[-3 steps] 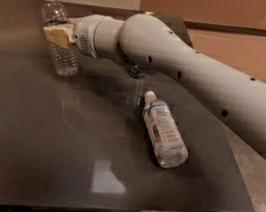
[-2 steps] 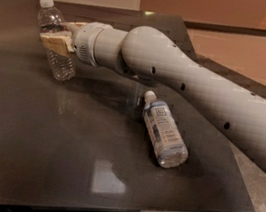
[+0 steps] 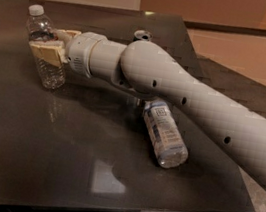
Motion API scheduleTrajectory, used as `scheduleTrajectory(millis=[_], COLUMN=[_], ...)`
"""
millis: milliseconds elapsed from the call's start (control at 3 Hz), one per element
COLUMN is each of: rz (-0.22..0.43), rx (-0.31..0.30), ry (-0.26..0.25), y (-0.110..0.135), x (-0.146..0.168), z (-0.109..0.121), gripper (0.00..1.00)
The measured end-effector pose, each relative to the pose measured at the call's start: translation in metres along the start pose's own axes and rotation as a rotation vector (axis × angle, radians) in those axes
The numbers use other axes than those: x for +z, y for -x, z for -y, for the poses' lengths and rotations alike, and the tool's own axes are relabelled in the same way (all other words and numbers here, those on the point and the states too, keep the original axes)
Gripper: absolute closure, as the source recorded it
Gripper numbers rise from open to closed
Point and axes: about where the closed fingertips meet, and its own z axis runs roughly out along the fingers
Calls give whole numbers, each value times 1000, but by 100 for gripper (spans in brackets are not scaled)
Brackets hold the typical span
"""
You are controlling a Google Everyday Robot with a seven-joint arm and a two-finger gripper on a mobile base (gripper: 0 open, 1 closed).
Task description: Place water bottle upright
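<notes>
The water bottle (image 3: 51,70) is a small clear ribbed bottle with a white cap and a dark band near the neck. It stands nearly upright at the far left of the dark table (image 3: 62,167), leaning slightly left, its base at or just above the tabletop. My gripper (image 3: 52,44) is shut on its middle, with a tan finger (image 3: 46,53) in front and another behind. The white arm (image 3: 175,95) reaches in from the right.
A larger bottle with a white-and-blue label (image 3: 164,133) lies on its side near the table's middle right, under the arm. A drink can (image 3: 143,35) stands behind the arm. The table's front edge and right edge are close by.
My gripper has carried the water bottle a little left and lower towards the tabletop. The lying bottle has not moved.
</notes>
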Motion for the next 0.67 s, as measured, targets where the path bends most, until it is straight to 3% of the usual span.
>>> scheduleTrajectory(millis=[667], rz=[-1], rx=[28], ry=[13], y=[-11], x=[-7], z=[-18], gripper=[100])
